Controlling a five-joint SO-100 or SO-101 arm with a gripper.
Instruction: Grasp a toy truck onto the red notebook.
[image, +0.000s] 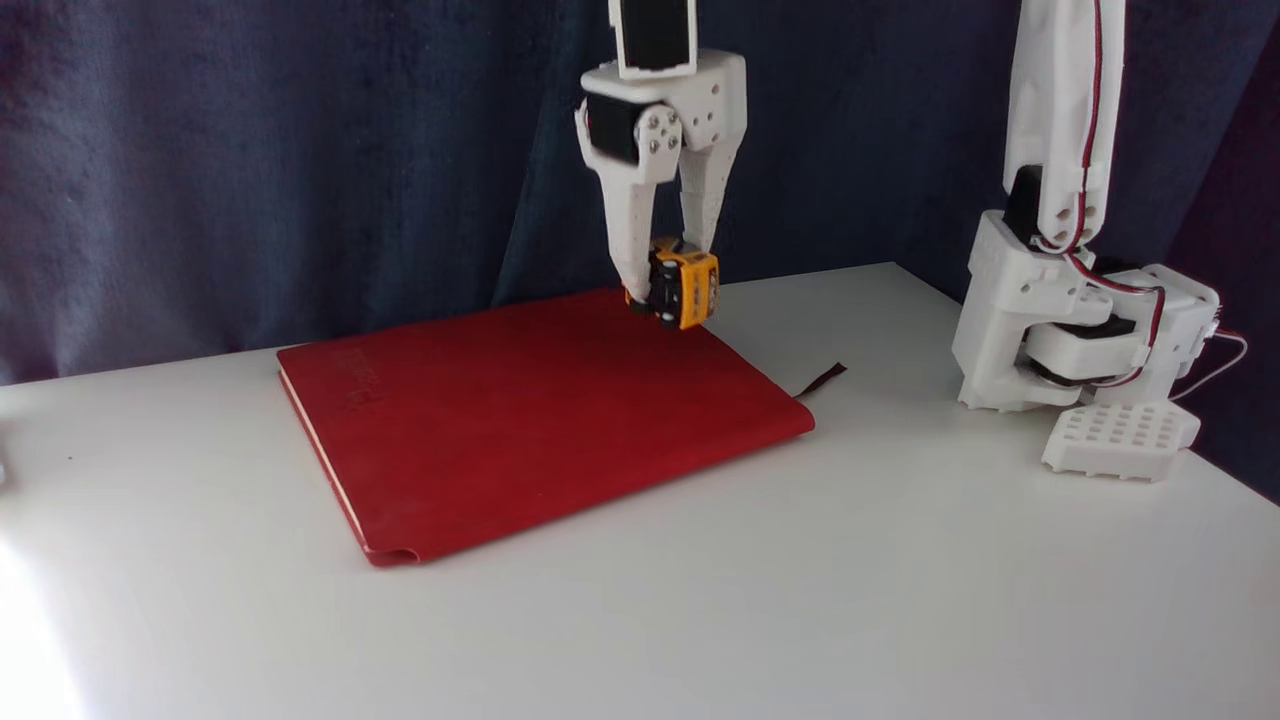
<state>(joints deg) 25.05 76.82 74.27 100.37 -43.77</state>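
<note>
From my fixed view I see the toy truck (684, 286) pinched between the two white fingers of the gripper (668, 280), turned on its side so that its black wheels with pale hubs face left and its orange-yellow body faces right. It sits at the far right corner of the red notebook (530, 420), low over the cover; I cannot tell whether it touches the cover or hangs just above it. The gripper is clenched on the truck, pointing straight down, with its black motor block on the left side of the wrist. The notebook lies flat on the white table (900, 580), angled so that its cream page edge runs along the left side toward me and faint embossed lettering shows near the far left corner. A thin dark ribbon bookmark (822, 380) pokes out from the notebook's right corner onto the table. Well to the right stands the white arm base (1075, 340) with red and white wires running along it. A dark blue curtain (250, 170) hangs behind the table.
</note>
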